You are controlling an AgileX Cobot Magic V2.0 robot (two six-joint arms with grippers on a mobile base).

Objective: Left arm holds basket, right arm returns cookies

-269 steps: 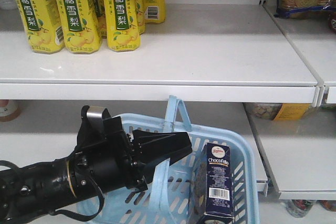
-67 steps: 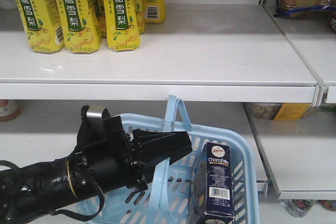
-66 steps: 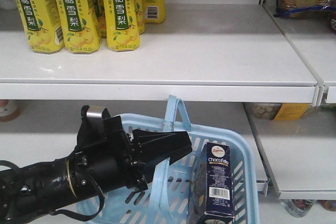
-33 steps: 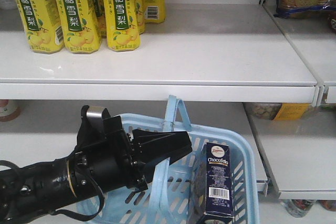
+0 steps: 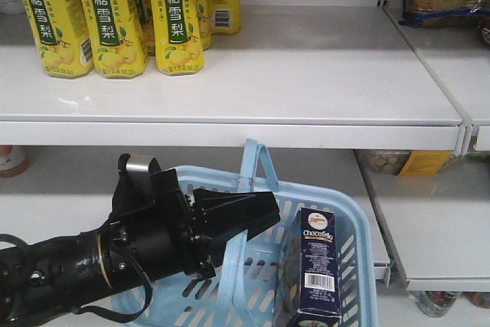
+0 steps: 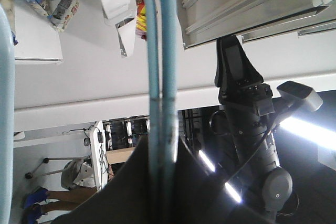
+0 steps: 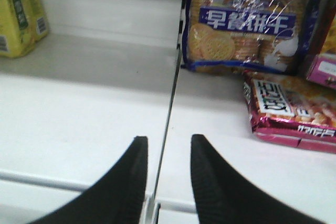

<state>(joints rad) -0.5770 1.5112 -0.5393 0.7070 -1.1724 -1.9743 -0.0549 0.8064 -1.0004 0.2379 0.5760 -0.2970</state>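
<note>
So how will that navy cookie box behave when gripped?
Likely stiff: the cookie box looks like square-edged cardboard, so its flat sides should suit the jaws. Probably tippy: it stands tall and narrow on end in the basket.

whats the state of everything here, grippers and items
left gripper, shut on basket handle
right gripper, open, empty
basket, held up by its handle
cookies, upright inside basket
yellow drink cartons, upright on upper shelf
red pack, lying flat
</note>
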